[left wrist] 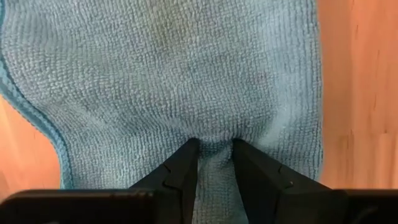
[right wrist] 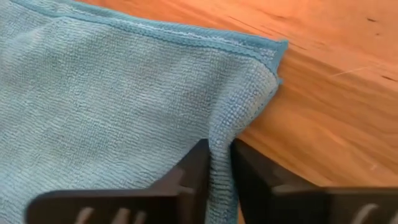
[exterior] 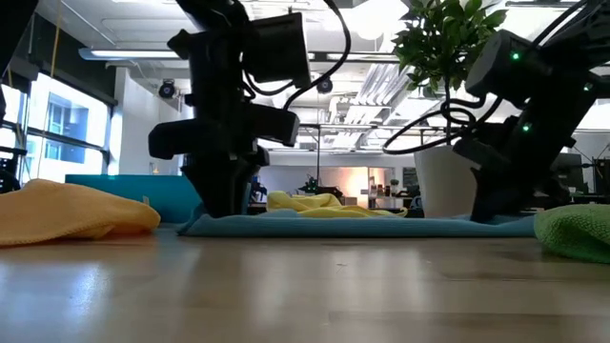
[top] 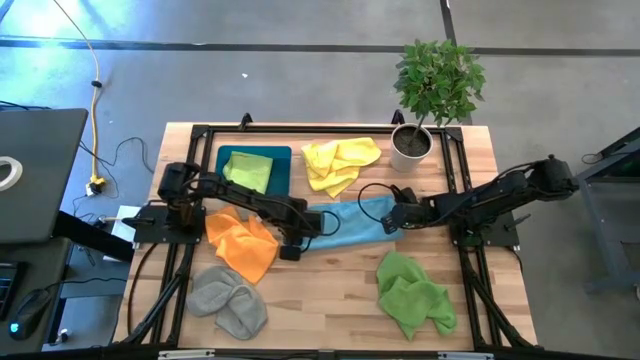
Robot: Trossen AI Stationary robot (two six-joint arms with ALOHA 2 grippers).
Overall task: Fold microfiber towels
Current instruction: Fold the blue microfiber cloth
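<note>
Left end effector (left wrist: 214, 163) and right end effector (right wrist: 219, 163) clamped on opposite edges of light blue towel (top: 355, 220), flat at desk (top: 320, 290) centre. Folding step starting; both edges still down on the desk.

Readable text: none in any view.
Labels or brands: none legible on the arms or cloths.
Numbers, signs: none can be made out.
</note>
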